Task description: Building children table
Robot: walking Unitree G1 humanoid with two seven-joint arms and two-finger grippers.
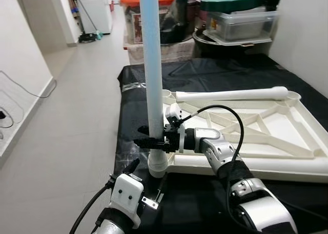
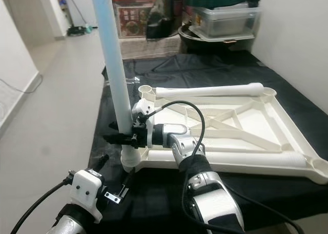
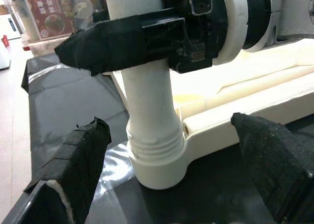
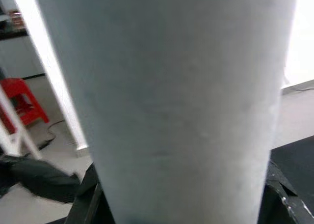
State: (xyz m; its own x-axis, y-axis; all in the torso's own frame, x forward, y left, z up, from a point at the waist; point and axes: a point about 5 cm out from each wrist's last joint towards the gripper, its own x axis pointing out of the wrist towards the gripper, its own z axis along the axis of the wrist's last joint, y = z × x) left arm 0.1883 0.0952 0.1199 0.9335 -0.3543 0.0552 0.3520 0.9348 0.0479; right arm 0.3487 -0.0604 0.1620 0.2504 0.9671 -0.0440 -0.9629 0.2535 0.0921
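White table leg (image 1: 152, 64) stands upright, clamped by the right pincer (image 1: 154, 140) (arm reaching leftward); left pincer (image 3: 171, 175) apparently wide.

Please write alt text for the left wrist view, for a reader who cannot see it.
The right end effector is shut on an upright white table leg standing in the corner socket of an upturned white tabletop. The open left end effector faces the socket.

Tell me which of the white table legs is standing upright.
The leg clamped by the right gripper, seated in the tabletop's near-left corner socket. The other legs lie flat.
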